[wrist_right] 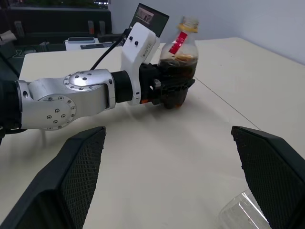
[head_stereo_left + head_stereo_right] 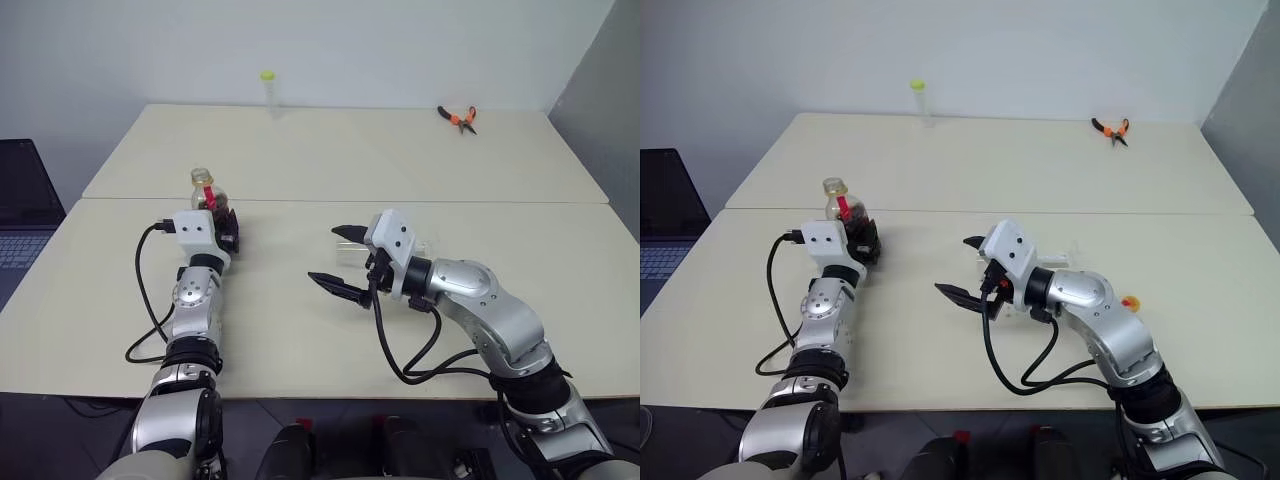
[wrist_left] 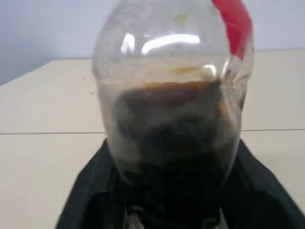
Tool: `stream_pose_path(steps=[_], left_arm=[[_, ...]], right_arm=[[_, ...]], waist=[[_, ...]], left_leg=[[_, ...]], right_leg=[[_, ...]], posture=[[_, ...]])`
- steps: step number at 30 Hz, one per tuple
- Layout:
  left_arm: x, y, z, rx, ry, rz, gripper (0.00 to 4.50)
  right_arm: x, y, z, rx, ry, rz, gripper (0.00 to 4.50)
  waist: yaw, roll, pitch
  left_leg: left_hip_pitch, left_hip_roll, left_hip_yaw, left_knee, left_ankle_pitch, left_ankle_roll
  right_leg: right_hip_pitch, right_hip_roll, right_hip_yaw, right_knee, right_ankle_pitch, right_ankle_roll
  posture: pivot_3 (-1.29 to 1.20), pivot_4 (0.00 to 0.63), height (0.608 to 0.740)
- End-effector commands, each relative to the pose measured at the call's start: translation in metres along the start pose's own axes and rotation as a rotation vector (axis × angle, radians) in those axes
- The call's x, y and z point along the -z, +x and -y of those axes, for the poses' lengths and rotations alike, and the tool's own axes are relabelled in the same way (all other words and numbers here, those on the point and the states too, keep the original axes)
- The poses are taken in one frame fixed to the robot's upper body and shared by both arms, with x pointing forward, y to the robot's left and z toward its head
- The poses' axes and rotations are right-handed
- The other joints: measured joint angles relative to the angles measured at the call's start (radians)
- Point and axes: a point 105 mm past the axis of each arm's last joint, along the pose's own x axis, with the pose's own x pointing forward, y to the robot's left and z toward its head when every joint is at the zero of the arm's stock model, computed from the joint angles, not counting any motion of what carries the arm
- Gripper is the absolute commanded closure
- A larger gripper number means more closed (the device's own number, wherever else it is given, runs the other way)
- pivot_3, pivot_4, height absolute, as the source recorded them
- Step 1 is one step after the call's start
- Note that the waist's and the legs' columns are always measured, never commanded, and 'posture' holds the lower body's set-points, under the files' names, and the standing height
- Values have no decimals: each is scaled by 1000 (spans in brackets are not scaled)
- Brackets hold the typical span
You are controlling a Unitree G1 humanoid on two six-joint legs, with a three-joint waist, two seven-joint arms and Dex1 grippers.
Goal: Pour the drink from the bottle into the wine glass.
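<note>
The bottle [image 2: 207, 192] stands upright on the table at the left, uncapped, with a red mark on its neck and the dark drink [image 3: 171, 143] filling its lower half. My left gripper [image 2: 222, 218] reaches level around its lower body, one black finger on each side, open. My right gripper [image 2: 325, 255] hovers near the table's middle, pointing left towards the bottle, open wide. The wine glass [image 1: 243, 212] lies on its side on the table beneath that gripper.
An orange cap [image 2: 1128, 301] lies on the table beside my right forearm. A thin clear tube [image 2: 267, 88] with a yellow-green top stands at the far edge, and orange pliers [image 2: 458, 118] lie at the far right. A laptop [image 2: 20, 215] sits off the table's left side.
</note>
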Motion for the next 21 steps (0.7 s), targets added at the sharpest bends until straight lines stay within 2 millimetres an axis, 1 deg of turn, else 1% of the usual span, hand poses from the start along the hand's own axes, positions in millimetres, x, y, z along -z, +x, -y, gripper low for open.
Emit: stream_pose_path(steps=[1,2,3,7,11,14,16,19,21], left_arm=[[-13,-2,-2,3,-13,61,410],[-13,-4,-1,6,-15,62,94],[-12,-7,0,14,-15,62,42],[-11,-25,7,72,18,52,42],[-25,-52,13,140,62,64,42],[-34,-79,15,177,84,46,42],[-33,-96,14,197,100,3,42],[-26,-113,16,230,124,-71,42],[-24,-120,28,319,175,-91,42]], right_arm=[[-15,-2,-6,-11,-37,49,0],[-16,-2,-6,-11,-38,51,0],[-17,-2,-6,-11,-37,53,0],[-19,-6,-6,-5,-17,58,0],[-15,-18,-3,31,-7,43,0],[0,-32,2,92,-20,-4,0],[10,-41,6,142,-48,-38,0],[23,-51,17,253,-97,-86,0],[33,-57,30,350,-230,-151,0]], waist=[[0,0,0],[0,0,0],[0,0,0],[0,0,0],[0,0,0],[1,0,0],[1,0,0],[2,0,0],[2,0,0]], left_leg=[[0,0,0,0,0,0],[0,0,0,0,0,0],[0,0,0,0,0,0],[0,0,0,0,0,0],[0,1,-1,0,0,0],[0,1,-1,0,-2,3],[0,1,-1,0,-2,3],[1,1,0,-1,-2,4],[2,1,0,-1,-2,4]], right_leg=[[0,0,0,0,0,0],[0,0,0,0,0,0],[0,0,0,0,0,0],[0,-1,1,0,0,0],[0,-2,1,0,0,0],[0,-2,1,0,0,0],[1,-3,1,-1,0,0],[2,-3,1,-1,0,0],[2,-2,1,-1,0,0]], posture=[[0,150,740],[0,150,740],[0,150,740],[0,150,740],[0,150,740],[0,150,740],[0,150,740],[0,150,740],[0,150,740]])
